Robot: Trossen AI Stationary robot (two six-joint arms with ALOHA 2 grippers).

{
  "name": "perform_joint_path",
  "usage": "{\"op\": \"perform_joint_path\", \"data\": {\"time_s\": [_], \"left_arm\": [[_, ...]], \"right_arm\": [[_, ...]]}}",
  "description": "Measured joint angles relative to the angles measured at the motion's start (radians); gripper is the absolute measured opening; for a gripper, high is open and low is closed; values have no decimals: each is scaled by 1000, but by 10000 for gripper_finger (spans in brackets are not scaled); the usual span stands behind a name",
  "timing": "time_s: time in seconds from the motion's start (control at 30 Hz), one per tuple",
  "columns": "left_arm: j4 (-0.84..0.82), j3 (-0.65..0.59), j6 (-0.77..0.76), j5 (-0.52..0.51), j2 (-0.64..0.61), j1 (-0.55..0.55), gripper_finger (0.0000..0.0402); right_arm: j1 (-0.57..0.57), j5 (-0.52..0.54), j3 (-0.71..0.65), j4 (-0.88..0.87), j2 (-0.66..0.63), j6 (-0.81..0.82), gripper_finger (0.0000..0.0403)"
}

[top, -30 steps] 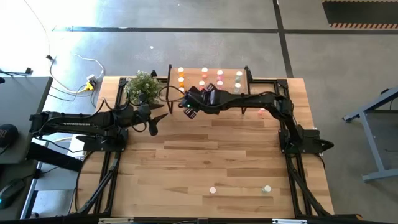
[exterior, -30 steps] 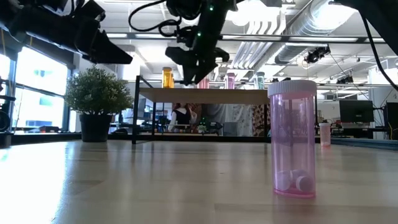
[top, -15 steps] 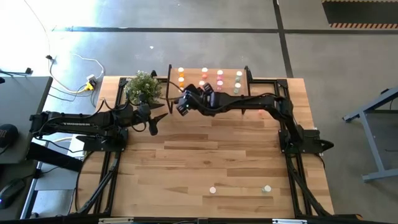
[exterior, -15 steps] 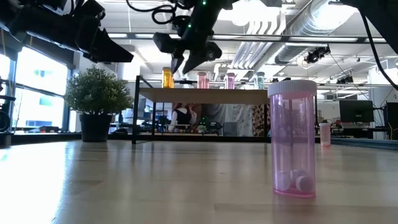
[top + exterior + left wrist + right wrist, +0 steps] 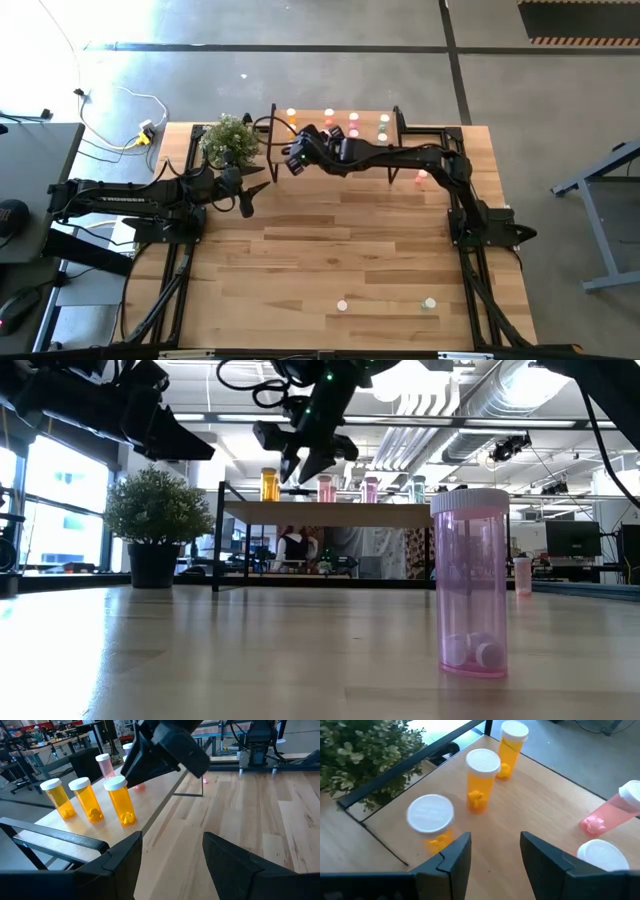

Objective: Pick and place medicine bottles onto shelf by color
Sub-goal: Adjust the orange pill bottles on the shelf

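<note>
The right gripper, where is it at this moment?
In the high view, the right gripper is above the shelf's left end, near the orange bottles.

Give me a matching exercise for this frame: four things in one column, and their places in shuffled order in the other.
Things:
1. right gripper
2. left gripper
3. potted plant
4. three orange bottles

Places:
A. on the table beside the shelf's left end
B. standing in a row on the shelf's left end
C. in the air over the shelf's left front edge, empty
D. over the table in front of the plant, away from the shelf

Pairs: 1-C, 2-D, 3-A, 4-B
</note>
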Motion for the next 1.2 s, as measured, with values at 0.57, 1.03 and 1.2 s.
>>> {"op": "perform_joint_path", "data": {"time_s": [0.57, 1.03, 1.2], "left_arm": [[0, 0, 0, -3, 0, 1, 200], [1, 0, 1, -3, 0, 1, 200], [1, 0, 1, -3, 0, 1, 200]], "right_arm": [[-8, -33, 0, 31, 0, -27, 160], [-9, -50, 0, 38, 0, -34, 160], [-11, -76, 0, 37, 0, -31, 160]]}}
